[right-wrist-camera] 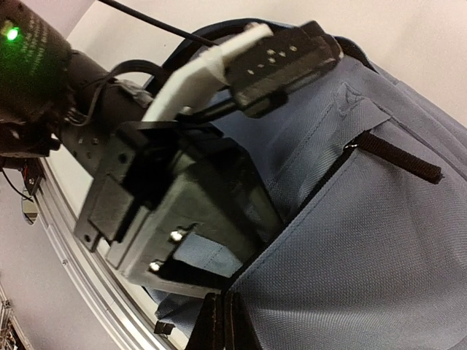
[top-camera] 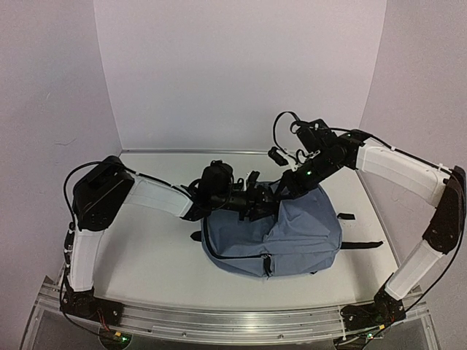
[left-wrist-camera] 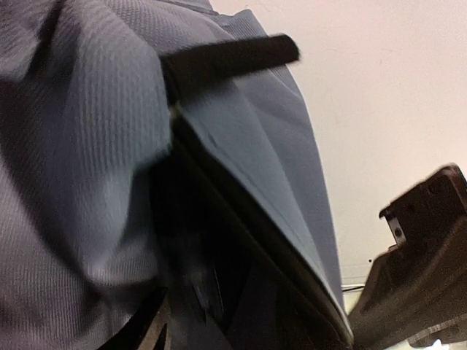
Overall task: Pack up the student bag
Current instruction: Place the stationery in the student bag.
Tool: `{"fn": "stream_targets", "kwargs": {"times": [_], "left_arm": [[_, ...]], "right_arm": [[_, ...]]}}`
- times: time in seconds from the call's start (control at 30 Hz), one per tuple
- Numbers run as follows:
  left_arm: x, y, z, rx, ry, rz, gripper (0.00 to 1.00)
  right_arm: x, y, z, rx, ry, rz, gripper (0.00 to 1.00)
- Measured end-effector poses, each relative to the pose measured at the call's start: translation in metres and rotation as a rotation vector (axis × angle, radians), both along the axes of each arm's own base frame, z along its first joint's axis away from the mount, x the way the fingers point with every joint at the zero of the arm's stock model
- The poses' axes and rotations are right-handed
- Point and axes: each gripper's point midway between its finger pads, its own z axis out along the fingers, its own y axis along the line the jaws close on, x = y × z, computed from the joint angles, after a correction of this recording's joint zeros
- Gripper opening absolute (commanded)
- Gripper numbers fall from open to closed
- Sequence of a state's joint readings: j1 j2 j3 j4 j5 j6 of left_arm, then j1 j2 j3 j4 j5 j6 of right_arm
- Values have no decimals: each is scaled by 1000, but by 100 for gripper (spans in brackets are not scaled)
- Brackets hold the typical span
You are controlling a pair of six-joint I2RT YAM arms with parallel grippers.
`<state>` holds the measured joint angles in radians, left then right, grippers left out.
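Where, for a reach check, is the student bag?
In the top external view the student bag lies right of centre on the table, with the left end effector and right end effector at its far edge.

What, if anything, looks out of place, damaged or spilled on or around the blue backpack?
Nothing looks damaged or spilled. The student bag lies slumped on the table, its top open. The only untidy detail is the black straps, which lie loose on the table on the bag's left and right sides.
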<state>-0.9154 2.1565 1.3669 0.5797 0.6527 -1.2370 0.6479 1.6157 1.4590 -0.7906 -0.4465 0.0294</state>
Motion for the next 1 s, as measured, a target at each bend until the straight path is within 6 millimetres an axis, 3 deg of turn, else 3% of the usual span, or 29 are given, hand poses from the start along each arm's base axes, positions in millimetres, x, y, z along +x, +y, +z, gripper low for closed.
{"fn": "stream_targets", "kwargs": {"times": [0.2, 0.6, 0.77, 1.0], "left_arm": [[-4, 20, 5, 118, -49, 37, 38], [4, 54, -25, 402, -164, 115, 37], [9, 48, -14, 413, -214, 112, 44], [13, 22, -13, 403, -245, 92, 41]], "right_arm": [[3, -3, 1, 15, 14, -9, 0], [2, -8, -2, 72, 74, -22, 0], [3, -9, 1, 106, 103, -34, 0], [4, -9, 5, 142, 134, -52, 0]]}}
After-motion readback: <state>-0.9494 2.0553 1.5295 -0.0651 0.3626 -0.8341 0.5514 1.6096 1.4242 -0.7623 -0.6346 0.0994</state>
